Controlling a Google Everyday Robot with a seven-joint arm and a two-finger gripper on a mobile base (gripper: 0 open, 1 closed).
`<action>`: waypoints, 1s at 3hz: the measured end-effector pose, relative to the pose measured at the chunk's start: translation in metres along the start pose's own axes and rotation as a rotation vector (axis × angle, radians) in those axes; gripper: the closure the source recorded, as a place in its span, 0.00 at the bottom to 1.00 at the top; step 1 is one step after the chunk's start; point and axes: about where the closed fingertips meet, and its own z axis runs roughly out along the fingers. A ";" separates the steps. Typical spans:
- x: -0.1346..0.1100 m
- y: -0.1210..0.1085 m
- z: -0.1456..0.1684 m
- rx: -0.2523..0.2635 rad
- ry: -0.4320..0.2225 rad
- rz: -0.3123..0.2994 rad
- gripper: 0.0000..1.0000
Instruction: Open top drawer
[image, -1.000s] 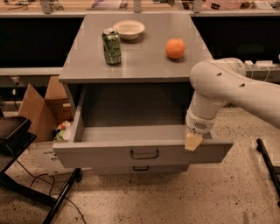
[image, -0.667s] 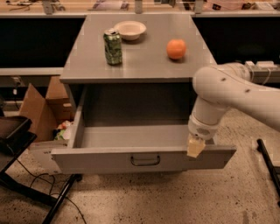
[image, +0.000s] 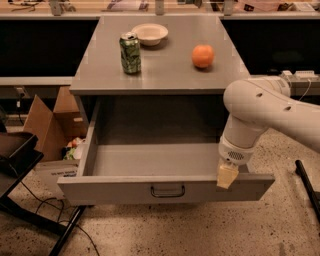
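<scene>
The top drawer (image: 150, 160) of the grey cabinet stands pulled far out, its deep grey box open and nothing showing inside. Its flat front (image: 110, 191) faces me with a small dark loop handle (image: 168, 191) at the middle. My gripper (image: 227, 175) hangs from the white arm (image: 265, 107) at the right end of the drawer front, with a yellowish fingertip over the front's top edge. The gripper is to the right of the handle, apart from it.
On the cabinet top (image: 165, 65) stand a green can (image: 130, 53), a white bowl (image: 149, 33) and an orange (image: 202, 56). A cardboard box (image: 47, 125) with clutter sits at the left. A dark chair base (image: 20, 165) is at the far left, a dark bar (image: 307, 185) at the right.
The drawer has slid further out toward me, and its front now hides the lower drawer fronts. The gripper has moved forward with the drawer front.
</scene>
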 end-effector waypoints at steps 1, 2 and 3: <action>0.009 0.014 0.002 -0.023 0.010 0.021 1.00; 0.013 0.039 0.000 -0.059 0.016 0.054 1.00; 0.024 0.055 0.002 -0.085 0.027 0.079 1.00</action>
